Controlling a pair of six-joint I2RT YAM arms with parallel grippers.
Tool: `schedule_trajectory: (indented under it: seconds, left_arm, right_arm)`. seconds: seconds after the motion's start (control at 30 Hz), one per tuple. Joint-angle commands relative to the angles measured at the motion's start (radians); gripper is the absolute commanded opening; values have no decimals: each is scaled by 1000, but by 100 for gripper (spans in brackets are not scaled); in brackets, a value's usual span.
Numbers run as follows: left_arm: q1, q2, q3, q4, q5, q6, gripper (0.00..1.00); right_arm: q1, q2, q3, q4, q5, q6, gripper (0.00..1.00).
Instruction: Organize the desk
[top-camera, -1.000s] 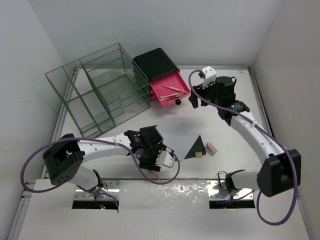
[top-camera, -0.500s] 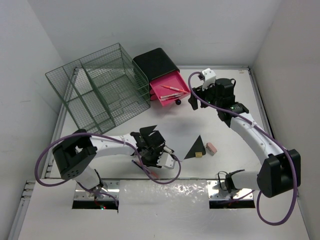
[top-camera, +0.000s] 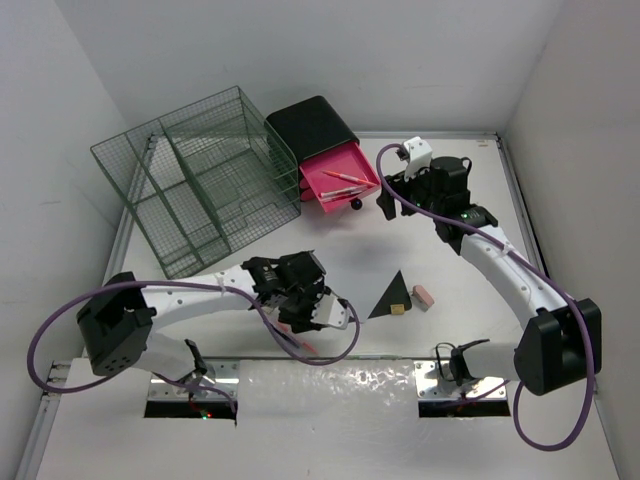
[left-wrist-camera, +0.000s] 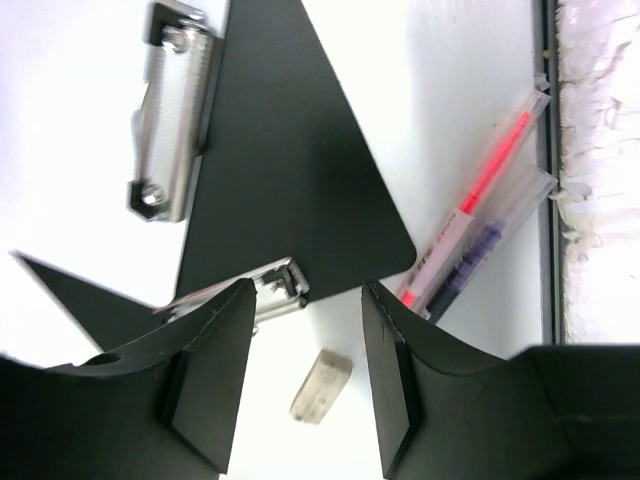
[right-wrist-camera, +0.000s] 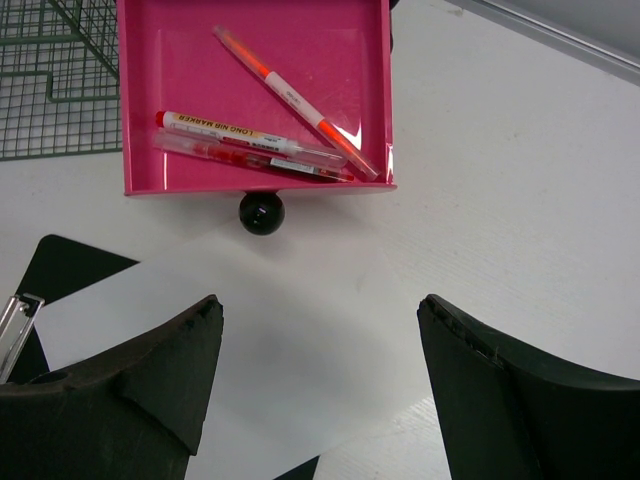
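While the left arm (top-camera: 200, 292) lies low and stretched across the large flat matte-white desk (top-camera: 465, 322), its left gripper (left-wrist-camera: 305, 310) points down with the jaws parted to a middling gap and nothing held. Between the fingers, on the desk surface beneath, lies a small beige block eraser (left-wrist-camera: 320, 385). Just beyond the fingertips is the rounded corner of a flat black board (left-wrist-camera: 285, 170), which has a silver metal clip (left-wrist-camera: 172, 120) at its far left. Right of the fingers, a clear red-inked pen (left-wrist-camera: 480, 190) and a clear purple-inked pen (left-wrist-camera: 478, 245) lie side by side, their far ends reaching the thin metal edge rail (left-wrist-camera: 545, 120), so room is tight there. Bare white surface opens to the far left.

The right arm (top-camera: 500, 265) reaches far out. Its right gripper (right-wrist-camera: 320, 310) is spread wide and empty over a white sheet (right-wrist-camera: 300, 290). Ahead of the fingers is an open pink plastic drawer (right-wrist-camera: 340, 60) holding three pens (right-wrist-camera: 290, 95), with its round black knob (right-wrist-camera: 261, 212) nearest. A green wire-mesh rack (right-wrist-camera: 50, 90) lies beyond the left finger, and clear desk lies to the right.

Only the overhead view shows the black box (top-camera: 312, 125) behind the drawer. Only the left wrist view shows the eraser clearly, which is just a small spot beside the wrist from above.
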Motion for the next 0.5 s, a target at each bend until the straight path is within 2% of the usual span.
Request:
schedule_trajectory:
  seconds: [0.0,0.17,0.37,0.47]
  left_arm:
    - [-5,-48,43,-68,15,2,45]
    - [-4,-43,20,-143,86,2,46]
    - [-8,-100,3,-164,93,-25,30]
    - [-11,-109,-5,-204,111,-24,25]
  right_arm:
    - [2,-12,1,41,-9,-8,77]
    - [2,-11,4,41,-4,-3,77]
    - [1,0,19,15,-7,-11,77]
    - [2,4,27,6,0,-10,77]
